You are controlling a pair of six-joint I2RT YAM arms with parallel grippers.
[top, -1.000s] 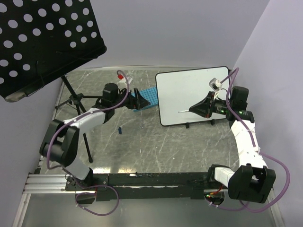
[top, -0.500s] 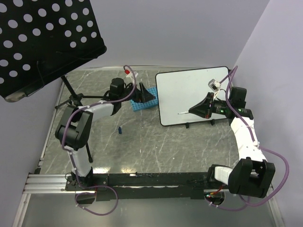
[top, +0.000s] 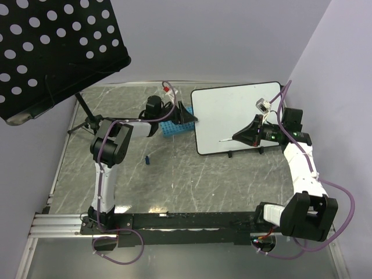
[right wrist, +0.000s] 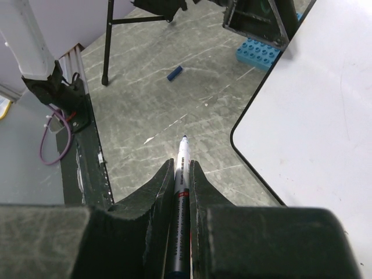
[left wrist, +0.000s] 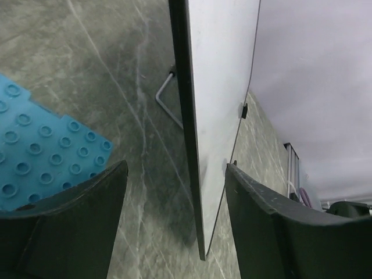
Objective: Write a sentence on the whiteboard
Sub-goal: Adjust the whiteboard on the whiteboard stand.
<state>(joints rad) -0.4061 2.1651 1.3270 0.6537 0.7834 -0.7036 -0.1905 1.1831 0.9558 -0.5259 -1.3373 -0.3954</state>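
Note:
The whiteboard stands tilted on small black feet at the back right, and its face is blank. No sentence shows on it. My right gripper hovers over the board's lower part, shut on a white marker whose tip points left. In the right wrist view the marker sticks out past the shut gripper, beside the board's corner. My left gripper is open at the board's left edge. In the left wrist view the board's edge stands between the open fingers.
A blue gridded rack lies left of the board, under my left gripper. A small blue cap lies on the table. A black perforated music stand with tripod legs fills the back left. A wall runs along the right.
My left gripper has moved right, across the blue rack to the whiteboard's left edge. The right gripper with the marker has barely moved.

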